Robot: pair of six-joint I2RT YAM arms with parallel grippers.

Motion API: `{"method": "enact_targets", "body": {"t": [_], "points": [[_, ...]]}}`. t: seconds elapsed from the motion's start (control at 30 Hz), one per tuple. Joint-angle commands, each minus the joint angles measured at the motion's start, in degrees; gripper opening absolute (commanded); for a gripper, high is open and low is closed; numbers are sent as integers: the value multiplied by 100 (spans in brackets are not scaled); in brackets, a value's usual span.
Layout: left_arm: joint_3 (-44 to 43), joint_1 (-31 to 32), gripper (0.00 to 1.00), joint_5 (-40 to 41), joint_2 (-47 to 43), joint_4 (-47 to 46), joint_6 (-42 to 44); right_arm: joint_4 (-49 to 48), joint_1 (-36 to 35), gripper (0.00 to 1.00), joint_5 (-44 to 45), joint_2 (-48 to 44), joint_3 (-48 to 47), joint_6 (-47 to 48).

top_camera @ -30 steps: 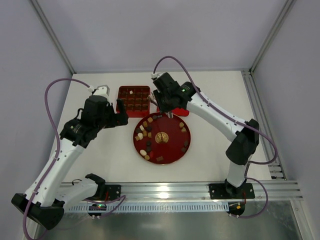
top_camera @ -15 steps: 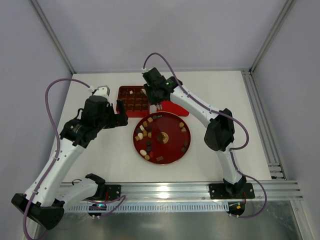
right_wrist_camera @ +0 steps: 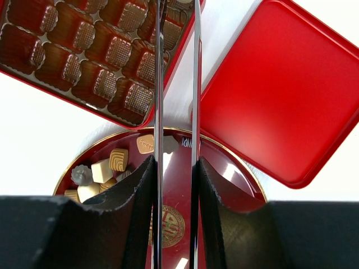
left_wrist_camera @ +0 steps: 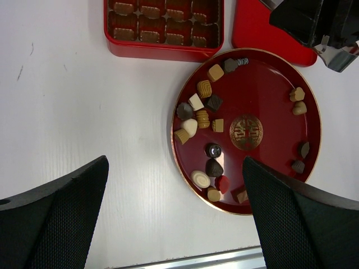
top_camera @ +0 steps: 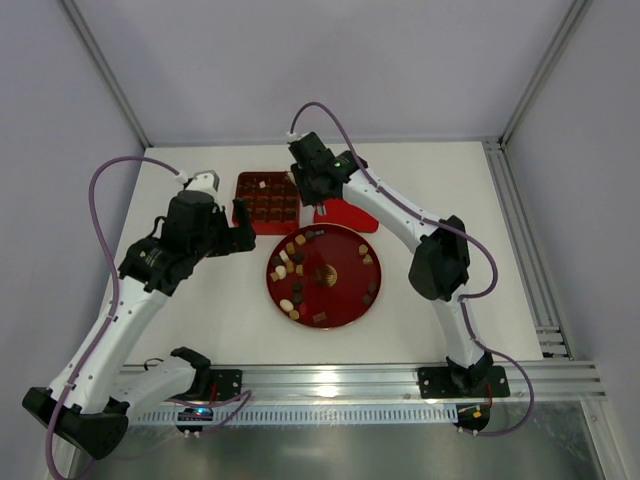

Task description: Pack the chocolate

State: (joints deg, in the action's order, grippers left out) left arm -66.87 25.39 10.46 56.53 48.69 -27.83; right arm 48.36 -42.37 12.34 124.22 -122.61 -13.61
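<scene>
At plate [left_wrist_camera: 269, 73] centre, gold emblem [left_wrist_camera: 245, 131] — characters unreadable. Most chocolate [left_wrist_camera: 203, 88] on plate's left half, near of right hand [right_wrist_camera: 176, 73]; its blades narrowly apart, grip cannot tell; left hand [top_camera: 243, 228] gaping, empty — beside plate's left rim.

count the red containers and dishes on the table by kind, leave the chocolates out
round plate: 1
grid box: 1
flat square lid: 1
total: 3
</scene>
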Motion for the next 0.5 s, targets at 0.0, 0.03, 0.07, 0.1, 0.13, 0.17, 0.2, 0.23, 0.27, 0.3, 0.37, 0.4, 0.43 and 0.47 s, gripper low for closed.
{"method": "enact_targets", "body": {"t": [0.0,0.03,0.07,0.1,0.13,0.17,0.2,0.23,0.27,0.3,0.37,0.4,0.43,0.47], "points": [[-239,-7,100,-9,-28,-8,85,-265,1,36,102,76,-325,86],[-239,-7,100,0,-28,-17,85,-266,1,36,102,93,-334,77],[-239,-7,100,0,-20,0,77,-266,1,36,111,102,-351,77],[-239,-7,100,0,-28,-8,76,-257,1,36,111,111,-360,77],[-239,-7,100,0,-28,0,76,-265,1,36,102,111,-360,86],[-239,-7,100,0,-37,1,85,-266,9,36,102,128,-369,86],[-239,-7,100,0,-37,1,85,-266,9,36,111,146,-378,86],[-239,1,100,9,-37,1,85,-257,9,37,120,155,-387,95],[-239,-7,100,0,-37,9,77,-257,9,37,128,172,-404,95],[-239,-7,100,9,-37,9,76,-239,9,36,146,181,-413,95],[-239,-7,100,9,-28,1,76,-230,9,40,129,199,-413,95],[-230,-7,100,26,-37,1,85,-230,9,41,128,199,-404,95],[-230,-7,100,18,-37,-8,77,-239,9,42,128,181,-404,104],[-230,-7,100,26,-20,0,76,-248,9,43,120,190,-404,95]]}}
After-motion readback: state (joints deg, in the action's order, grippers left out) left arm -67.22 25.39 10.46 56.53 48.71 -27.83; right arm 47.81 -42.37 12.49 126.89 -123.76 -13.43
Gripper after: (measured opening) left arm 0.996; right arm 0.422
